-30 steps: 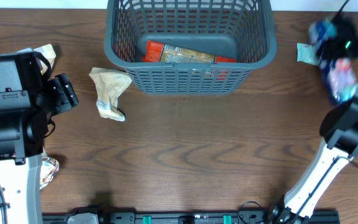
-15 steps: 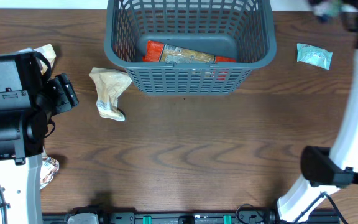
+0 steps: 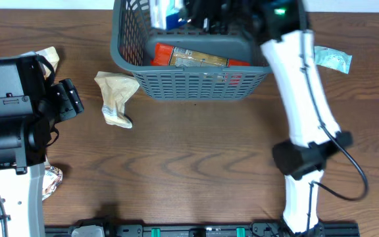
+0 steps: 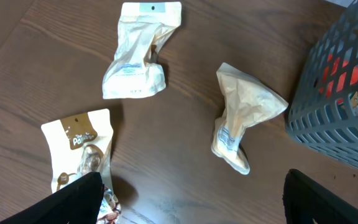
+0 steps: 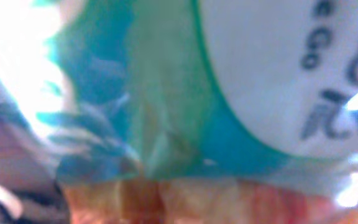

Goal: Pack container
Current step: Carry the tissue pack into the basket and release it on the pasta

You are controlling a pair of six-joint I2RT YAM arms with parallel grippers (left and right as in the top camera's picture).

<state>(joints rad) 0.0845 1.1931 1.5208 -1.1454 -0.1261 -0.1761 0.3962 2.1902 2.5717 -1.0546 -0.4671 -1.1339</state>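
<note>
The dark grey slotted basket (image 3: pixel 202 84) stands at the table's far middle; its corner shows in the left wrist view (image 4: pixel 344 106). A red and orange packet (image 3: pixel 199 56) lies on its floor. My right gripper (image 3: pixel 199 12) reaches over the basket's back part, shut on a blue and white packet (image 3: pixel 165 13). That packet fills the right wrist view (image 5: pixel 185 93) as a teal and white blur, hiding the fingers. My left gripper (image 4: pixel 191 202) is open and empty above the table, left of the basket (image 3: pixel 68 102).
A crumpled beige packet (image 3: pixel 116 97) (image 4: pixel 244 115) lies just left of the basket. A cream packet (image 3: pixel 48 58) (image 4: pixel 138 53) lies further left. A brown and white packet (image 4: pixel 79 152) (image 3: pixel 51 181) lies by the left arm. A pale teal packet (image 3: pixel 333 59) lies right of the basket.
My right arm has swung from the far right edge leftward over the basket, carrying the blue and white packet. The left arm has not moved.
</note>
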